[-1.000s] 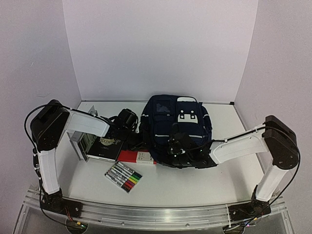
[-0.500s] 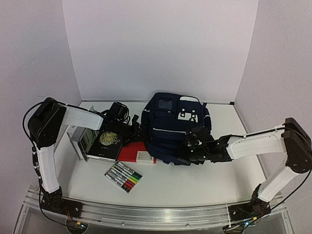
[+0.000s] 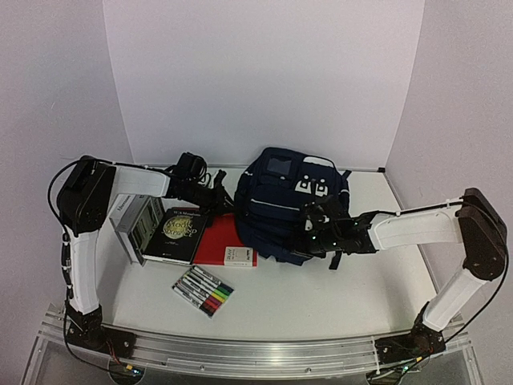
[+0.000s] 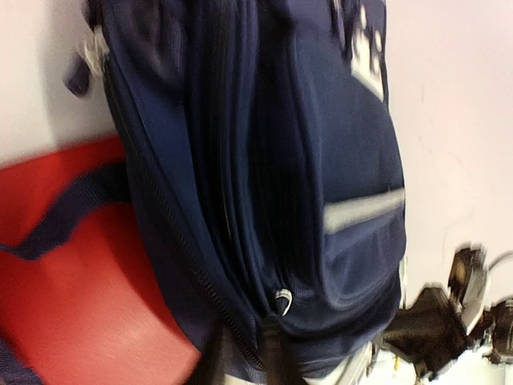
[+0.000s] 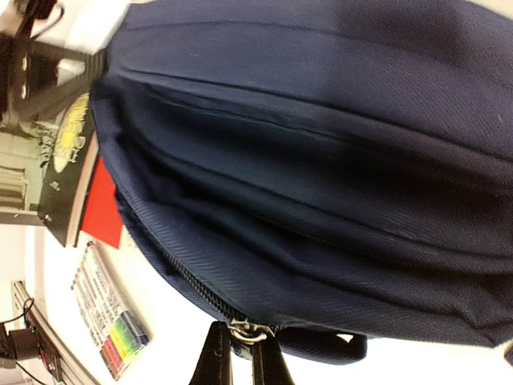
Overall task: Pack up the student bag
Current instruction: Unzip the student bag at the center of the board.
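Note:
The student bag (image 3: 280, 200), a navy backpack with white piping, stands at the table's middle back. My left gripper (image 3: 218, 191) is at its left side. In the left wrist view the gripper (image 4: 244, 353) is shut on a fold of the bag's fabric (image 4: 264, 200), just below a small metal ring (image 4: 282, 298). My right gripper (image 3: 314, 226) is at the bag's near front. In the right wrist view it (image 5: 240, 346) is shut on the metal zipper pull (image 5: 250, 331) at the end of the closed zipper track (image 5: 188, 281).
A red notebook (image 3: 215, 241) with a small white box (image 3: 238, 257) on it lies left of the bag. A black book (image 3: 178, 233) and a grey holder (image 3: 132, 224) are further left. A marker pack (image 3: 202, 290) lies near the front.
The right gripper has moved right along the bag's front with the zipper pull. The left gripper shifted back and slightly left. The bag moved back, and more of the red notebook shows.

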Motion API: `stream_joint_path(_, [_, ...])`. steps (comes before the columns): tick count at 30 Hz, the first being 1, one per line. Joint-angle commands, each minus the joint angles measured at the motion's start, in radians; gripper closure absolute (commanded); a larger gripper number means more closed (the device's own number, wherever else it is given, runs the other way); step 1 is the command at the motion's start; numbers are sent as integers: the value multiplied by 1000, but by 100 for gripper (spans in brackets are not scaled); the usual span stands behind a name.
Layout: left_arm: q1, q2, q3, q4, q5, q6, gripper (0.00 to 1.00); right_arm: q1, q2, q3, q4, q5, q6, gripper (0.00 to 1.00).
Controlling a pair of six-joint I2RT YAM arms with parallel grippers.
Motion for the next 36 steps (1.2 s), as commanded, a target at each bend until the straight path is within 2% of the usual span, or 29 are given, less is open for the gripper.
stream_joint_path(1, [56,-55,44,40,-90,34,63,2,-12,27,-26,-69,-59,100])
stream_joint_path(4, [48,-132,-81,74,-143,-16,43,17,2,15,39,-89,-32,100])
stream_joint_path(8, [2,-209,-224,131,-156,-125,32,45,45,13,128,-124,24,100])
stream_joint_path(12, [-111,-222,-245,141,-177,-163,29,87,78,48,166,-120,41,100])
stream_joint_path(16, [-174,-224,-263,144,-196,-209,27,117,99,66,196,-103,56,100])
stream_joint_path(20, [-197,-214,-274,159,-199,-245,23,132,115,71,223,-93,71,100])
stream_joint_path(24, [-205,-173,-250,160,-184,-273,23,138,128,78,232,-86,82,100])
stream_joint_path(26, [-208,-150,-232,158,-178,-278,26,138,124,78,233,-81,85,100])
stream_joint_path(27, [-208,-142,-224,154,-178,-276,31,138,120,75,233,-74,86,100])
stream_joint_path(30, [-210,-124,-204,140,-184,-267,54,137,98,56,232,-45,93,100])
stream_joint_path(36, [-209,-117,-195,105,-201,-256,93,138,33,12,157,40,115,100])
